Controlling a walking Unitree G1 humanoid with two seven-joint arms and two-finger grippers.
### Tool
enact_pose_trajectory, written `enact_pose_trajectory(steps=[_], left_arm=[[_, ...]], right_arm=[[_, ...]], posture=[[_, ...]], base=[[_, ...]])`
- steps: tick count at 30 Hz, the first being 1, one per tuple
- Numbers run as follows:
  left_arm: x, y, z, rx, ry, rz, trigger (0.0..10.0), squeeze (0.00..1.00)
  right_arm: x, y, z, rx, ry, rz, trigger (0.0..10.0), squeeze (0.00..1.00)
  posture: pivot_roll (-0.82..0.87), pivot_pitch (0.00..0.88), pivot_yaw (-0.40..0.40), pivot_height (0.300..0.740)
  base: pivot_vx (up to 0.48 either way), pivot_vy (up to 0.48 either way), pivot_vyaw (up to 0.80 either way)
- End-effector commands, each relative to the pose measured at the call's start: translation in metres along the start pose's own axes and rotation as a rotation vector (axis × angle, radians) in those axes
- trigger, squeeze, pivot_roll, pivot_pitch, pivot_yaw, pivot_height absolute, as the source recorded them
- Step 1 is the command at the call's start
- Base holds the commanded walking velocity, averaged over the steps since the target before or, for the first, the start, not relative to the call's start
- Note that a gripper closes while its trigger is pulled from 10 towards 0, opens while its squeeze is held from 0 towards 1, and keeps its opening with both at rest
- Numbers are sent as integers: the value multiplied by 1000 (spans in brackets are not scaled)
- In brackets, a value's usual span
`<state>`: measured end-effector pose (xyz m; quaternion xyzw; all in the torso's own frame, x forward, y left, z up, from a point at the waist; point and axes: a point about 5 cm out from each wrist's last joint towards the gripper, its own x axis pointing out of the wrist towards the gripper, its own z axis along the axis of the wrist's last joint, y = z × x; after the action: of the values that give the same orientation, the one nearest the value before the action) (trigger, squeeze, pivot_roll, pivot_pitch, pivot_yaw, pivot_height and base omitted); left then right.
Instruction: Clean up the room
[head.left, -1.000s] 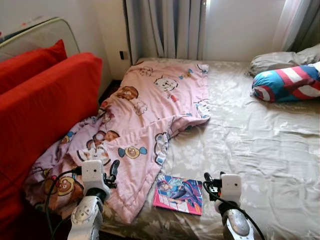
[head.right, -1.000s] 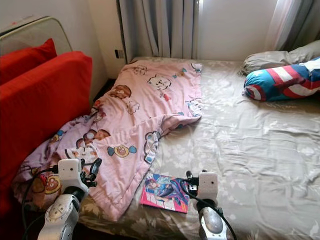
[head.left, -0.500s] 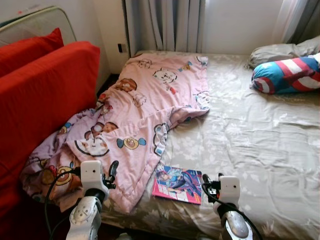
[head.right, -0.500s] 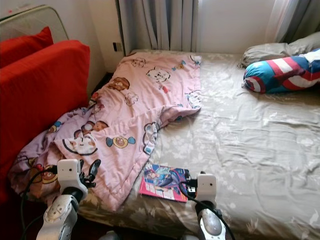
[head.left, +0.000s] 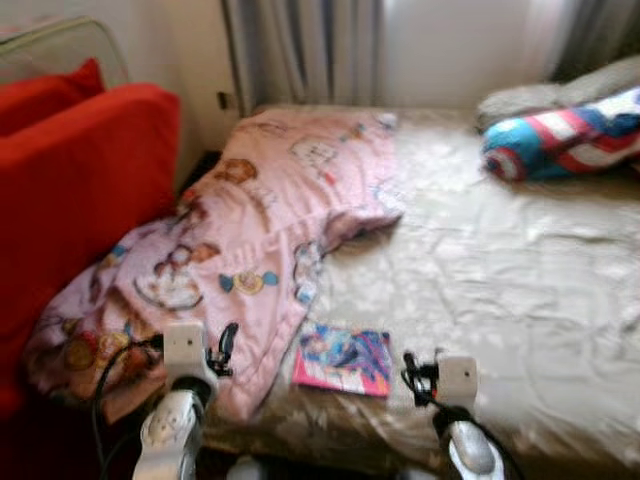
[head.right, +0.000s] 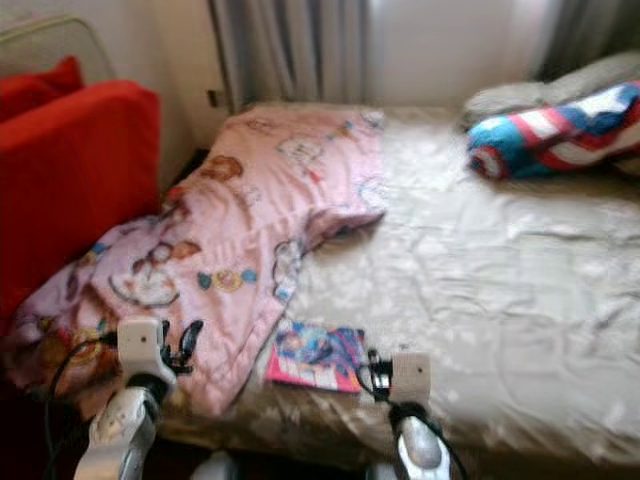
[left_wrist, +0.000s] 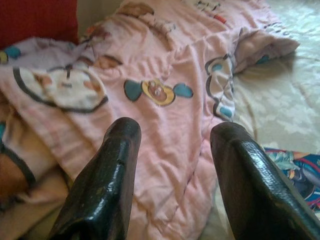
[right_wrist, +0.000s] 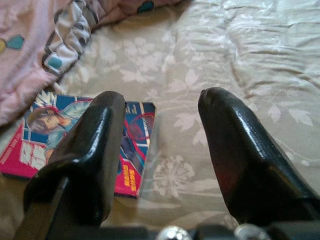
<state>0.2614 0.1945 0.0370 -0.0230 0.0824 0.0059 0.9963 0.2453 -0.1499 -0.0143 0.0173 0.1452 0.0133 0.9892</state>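
Note:
A pink cartoon-print blanket (head.left: 270, 210) lies rumpled over the left side of the bed and spills off its near left corner. A pink and blue comic book (head.left: 343, 359) lies flat near the bed's front edge, beside the blanket's hem. My left gripper (left_wrist: 172, 165) hovers open above the blanket's near part. My right gripper (right_wrist: 160, 145) is open just short of the comic book (right_wrist: 75, 145), with its right corner between the fingers' line of sight. Nothing is held.
The bed sheet (head.left: 520, 270) is beige with a floral print. A red sofa (head.left: 70, 190) stands close on the left. A blue, red and white striped pillow (head.left: 560, 140) and a grey pillow (head.left: 540, 95) lie at the far right. Curtains (head.left: 300, 50) hang behind.
The whole picture has shifted and blurred, so the camera moved; the bed's front edge now sits higher in view. Both grippers hold the same open pose.

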Motion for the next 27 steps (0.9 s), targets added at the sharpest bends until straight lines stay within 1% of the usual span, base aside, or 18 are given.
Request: enact_pose_trajectory(steps=[1, 6, 11, 15, 19, 27], left_arm=[[0, 4, 0, -6, -4, 8, 10000, 0], [1, 5, -2, -6, -4, 9, 10000, 0], [1, 6, -4, -6, 1, 10, 10000, 0], [1, 6, -5, -5, 2, 8, 10000, 0], [2, 6, -6, -1, 2, 5, 10000, 0], [4, 6, -8, 6, 5, -4, 10000, 0]], right_arm=[[0, 4, 1, 8, -8, 10, 10000, 0], [1, 5, 2, 11, -12, 17, 10000, 0], [1, 7, 3, -6, -20, 39, 10000, 0], [1, 8, 3, -11, -22, 47, 10000, 0], [1, 8, 3, 6, -21, 43, 10000, 0], [1, 8, 2, 13, -16, 43, 10000, 0]], posture=[[-7, 35, 32, 641], [-5, 37, 31, 641], [-3, 41, 30, 641], [-3, 42, 31, 641], [-3, 45, 33, 641], [-6, 46, 37, 641]], base=[[0, 0, 0], [0, 0, 0], [0, 0, 0], [0, 0, 700], [0, 0, 716], [0, 0, 0]])
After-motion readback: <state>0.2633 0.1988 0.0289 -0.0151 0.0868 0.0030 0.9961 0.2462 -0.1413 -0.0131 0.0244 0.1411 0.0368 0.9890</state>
